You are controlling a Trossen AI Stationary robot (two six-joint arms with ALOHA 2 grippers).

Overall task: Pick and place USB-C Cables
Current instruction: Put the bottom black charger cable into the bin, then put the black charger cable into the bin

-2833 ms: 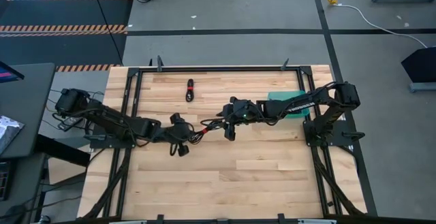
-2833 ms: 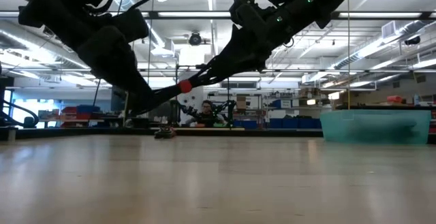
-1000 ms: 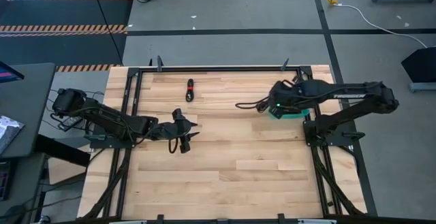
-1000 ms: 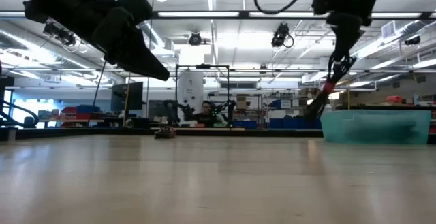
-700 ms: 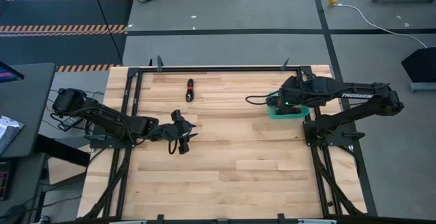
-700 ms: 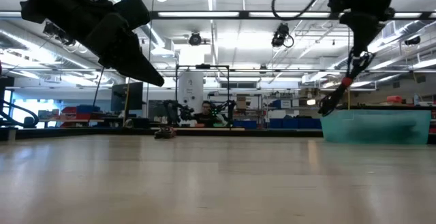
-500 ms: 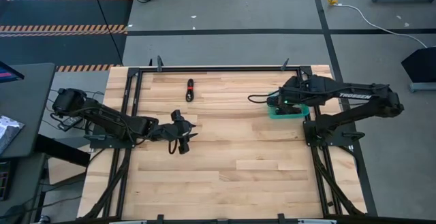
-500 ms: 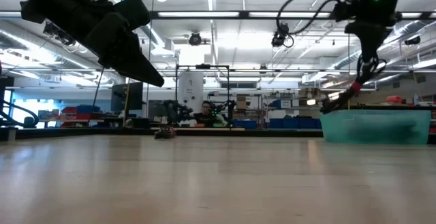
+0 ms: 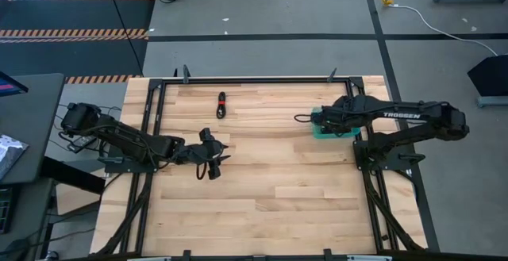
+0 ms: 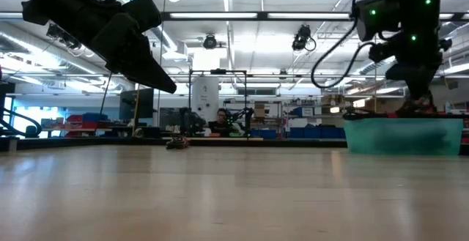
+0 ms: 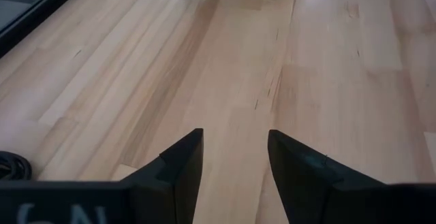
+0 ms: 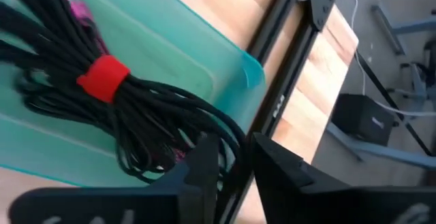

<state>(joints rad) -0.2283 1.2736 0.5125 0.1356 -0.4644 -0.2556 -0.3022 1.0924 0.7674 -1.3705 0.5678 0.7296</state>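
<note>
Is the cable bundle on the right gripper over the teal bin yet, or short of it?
Over it. The right gripper holds the red-tied cable bundle above the teal bin.

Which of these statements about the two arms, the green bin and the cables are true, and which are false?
1. The right gripper holds a black cable bundle over the green bin. True.
2. The left gripper is shut on a cable. False: it is open and empty, over bare wood.
3. One cable lies on the table near its far edge. True.
4. The tie on the held bundle is blue. False: it is red.
5. The green bin is on the table's left side. False: it sits on the right side.
</note>
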